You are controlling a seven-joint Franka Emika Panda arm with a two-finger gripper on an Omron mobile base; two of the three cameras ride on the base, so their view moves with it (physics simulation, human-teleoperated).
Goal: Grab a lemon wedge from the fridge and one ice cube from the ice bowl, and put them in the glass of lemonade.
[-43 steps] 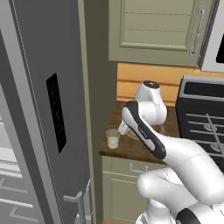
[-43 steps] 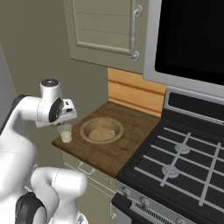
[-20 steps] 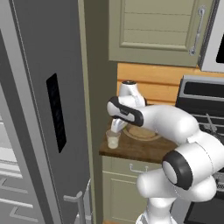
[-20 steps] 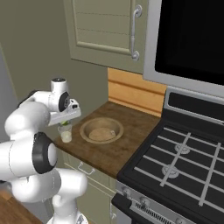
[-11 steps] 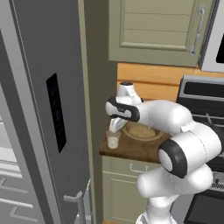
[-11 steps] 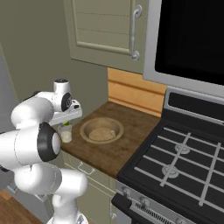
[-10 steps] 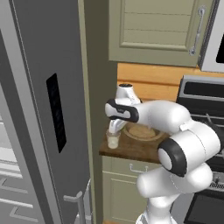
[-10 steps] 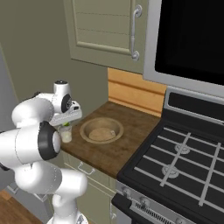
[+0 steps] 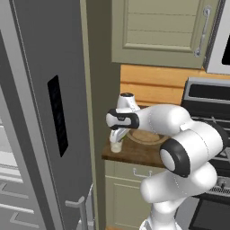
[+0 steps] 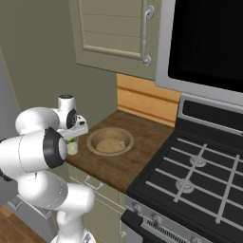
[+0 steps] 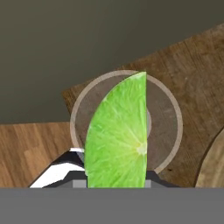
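Note:
The bright green lemon wedge (image 11: 117, 135) is clamped in my gripper (image 9: 117, 135) and hangs directly over the glass of lemonade (image 11: 174, 114), whose round rim rings it in the hand view. This small clear glass (image 9: 116, 147) stands on the left end of the wooden counter, just below the hand. From the right base view, the gripper (image 10: 71, 138) hovers right above the glass (image 10: 72, 148). The tan ice bowl (image 9: 146, 136) sits just right of the glass, and its rim (image 11: 215, 164) shows at the hand view's edge. The grey fridge (image 9: 45, 112) stands at the left.
A beige wall cabinet (image 9: 161, 31) hangs over the counter (image 10: 137, 161). The black stove (image 10: 199, 175) with its grates adjoins the counter on the right. A beige side panel (image 9: 101, 90) stands between fridge and counter, close to the glass.
The hand has shifted a little left and lower, settling over the glass with the wedge still held. Glass and bowl have not moved.

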